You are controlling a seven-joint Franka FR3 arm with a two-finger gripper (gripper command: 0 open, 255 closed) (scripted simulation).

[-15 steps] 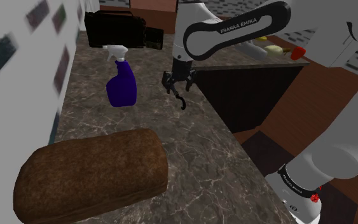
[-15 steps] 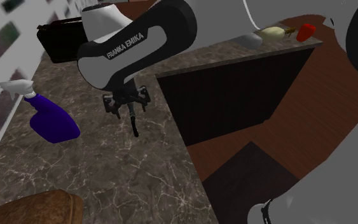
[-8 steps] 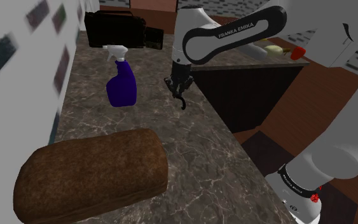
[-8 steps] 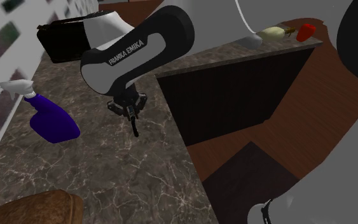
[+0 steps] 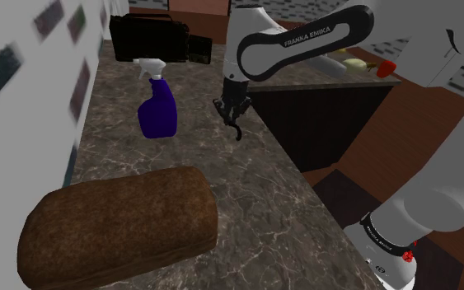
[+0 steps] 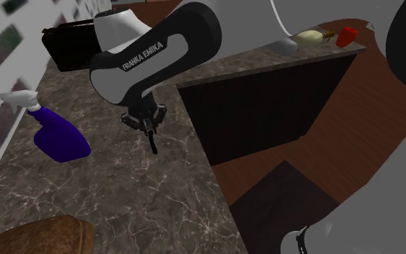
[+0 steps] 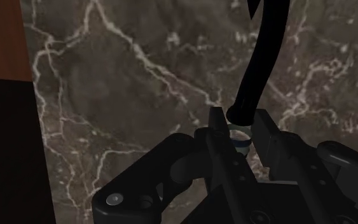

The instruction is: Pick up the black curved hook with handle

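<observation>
The end effector (image 7: 238, 129) is pinching the handle end of the black hook (image 7: 259, 60), its two black fingers (image 7: 217, 130) pressed in on either side of the thin stem. A pale ring shows on the handle just where the fingers meet it.

In the shoulder view the end effector (image 5: 233, 113) points down over the tabletop (image 5: 255, 198) and the hook (image 5: 238, 132) is below it. The second exterior view shows the same: the end effector (image 6: 148, 125) down at the hook (image 6: 153, 143), which shows against the dark, white-veined marble (whether the tip touches the stone cannot be told).

The hook is near the tabletop's edge, beside the drop to the dark cabinet front and the brown floor (image 6: 352, 123). Toward the tiled wall, apart from the hook, stands a blue spray bottle (image 5: 157, 111) with a white trigger head. A black bag (image 5: 147, 37) sits at the far end of the tabletop. Nearest the shoulder camera lies a big brown loaf of bread (image 5: 119, 226).
</observation>
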